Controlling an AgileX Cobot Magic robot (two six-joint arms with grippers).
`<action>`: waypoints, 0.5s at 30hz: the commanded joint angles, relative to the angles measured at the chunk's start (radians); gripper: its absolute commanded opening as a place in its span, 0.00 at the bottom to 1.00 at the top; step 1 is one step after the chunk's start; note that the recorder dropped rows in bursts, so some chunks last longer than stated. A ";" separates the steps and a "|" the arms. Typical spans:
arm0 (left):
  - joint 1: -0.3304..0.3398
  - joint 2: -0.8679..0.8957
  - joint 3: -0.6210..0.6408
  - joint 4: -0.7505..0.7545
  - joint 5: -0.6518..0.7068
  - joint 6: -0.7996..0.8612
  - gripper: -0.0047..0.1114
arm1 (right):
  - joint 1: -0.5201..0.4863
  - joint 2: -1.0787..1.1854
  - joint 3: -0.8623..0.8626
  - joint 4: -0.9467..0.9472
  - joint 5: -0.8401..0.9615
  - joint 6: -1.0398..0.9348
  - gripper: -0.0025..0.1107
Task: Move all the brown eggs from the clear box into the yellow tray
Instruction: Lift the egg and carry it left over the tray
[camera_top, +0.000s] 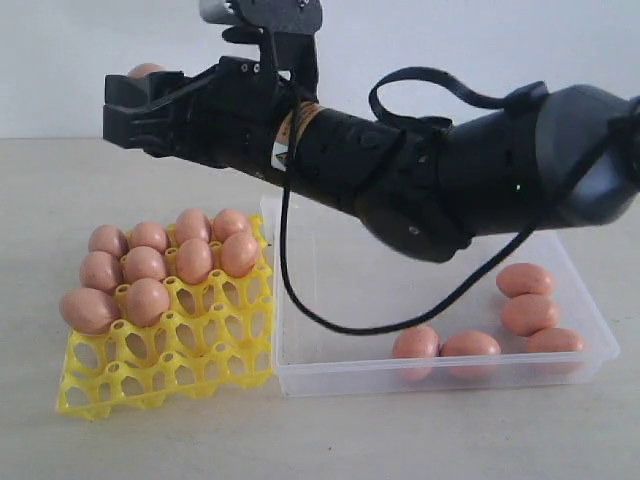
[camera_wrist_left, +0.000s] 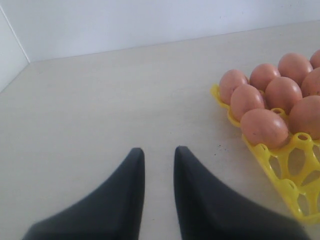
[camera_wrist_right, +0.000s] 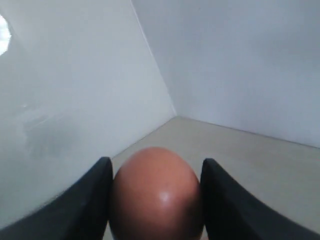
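held egg (camera_wrist_right: 156, 200): 1 brown egg, clamped between the 2 black fingers of the right pincer, up in the air on the tray's side of the scene and well clear of the clear box.
right pincer (camera_top: 120, 110): closed on the held egg, 1 finger on each side of it. Only the egg's top shows above the fingers in the exterior view.
tray eggs (camera_top: 193, 260): 10 brown eggs seated in cups. They fill the 2 far rows with 4 each, plus 2 at the left end of the 3rd row.
yellow tray (camera_top: 200, 350): flat on the desk, left of the clear box and just beside it. Whether they touch I cannot tell. Its nearer cups show bare lattice.
box eggs (camera_top: 470, 345): 5 brown eggs lying on the box floor toward its right end, 3 along the near wall and 2 behind them.
clear box (camera_top: 340, 378): flat on the desk, right of the tray.
right arm (camera_top: 450, 170): black, reaching from the right edge across the box to above the tray.
cable (camera_top: 300, 300): black, hanging in a loop from the arm in front of the box.
left pincer (camera_wrist_left: 159, 150): fingers a narrow gap apart with nothing between them, above bare desk near the tray's corner.
desk (camera_top: 450, 440): pale beige.
wall (camera_top: 450, 40): white, behind the desk.
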 joint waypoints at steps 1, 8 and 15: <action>-0.005 -0.002 0.004 -0.002 -0.007 -0.002 0.23 | -0.159 0.089 -0.108 -0.704 -0.243 0.626 0.02; -0.005 -0.002 0.004 -0.002 -0.007 -0.002 0.23 | -0.132 0.162 -0.121 -0.943 -0.114 0.703 0.02; -0.005 -0.002 0.004 -0.002 -0.007 -0.002 0.23 | -0.032 0.166 -0.135 -0.866 0.097 0.664 0.02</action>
